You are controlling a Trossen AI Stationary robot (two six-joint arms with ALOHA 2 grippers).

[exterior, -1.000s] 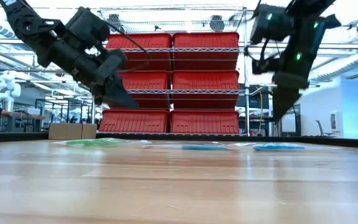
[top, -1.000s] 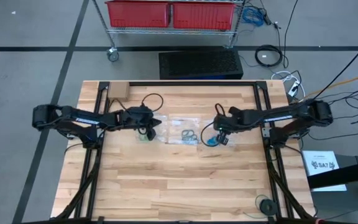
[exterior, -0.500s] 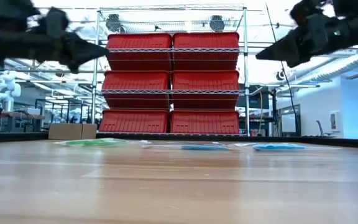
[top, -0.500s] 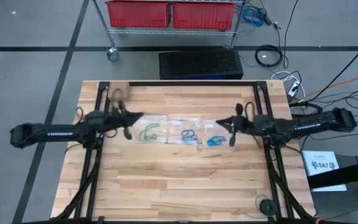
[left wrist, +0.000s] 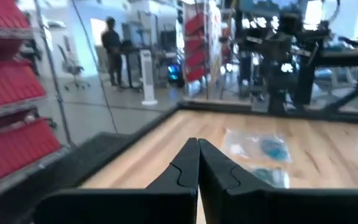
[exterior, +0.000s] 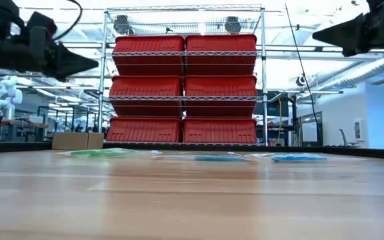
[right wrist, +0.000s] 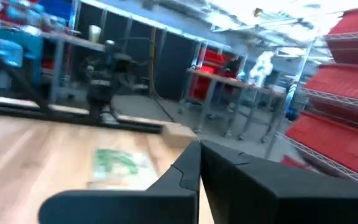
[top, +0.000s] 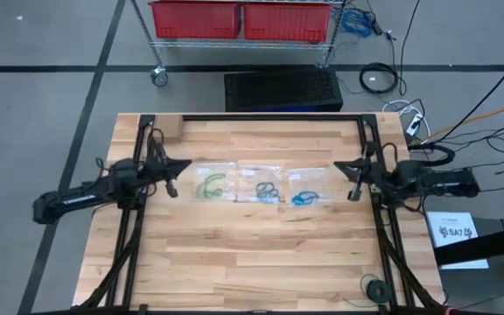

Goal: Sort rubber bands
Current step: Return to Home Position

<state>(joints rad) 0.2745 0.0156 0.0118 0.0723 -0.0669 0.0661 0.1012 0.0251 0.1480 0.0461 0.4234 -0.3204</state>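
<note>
We see both grippers closed, each pair of dark fingers pressed flat together with nothing between them. The left gripper hangs over the left side of the table, just left of a row of three clear plastic bags. The right gripper hangs over the right side, just right of that row. Both sit high above the wood and touch nothing. The bags lie flat and glossy on the pale planks, side by side. Thin looped green rubber bands lie in the left bag, teal rubber bands in the middle one and blue rubber bands in the right one.
</note>
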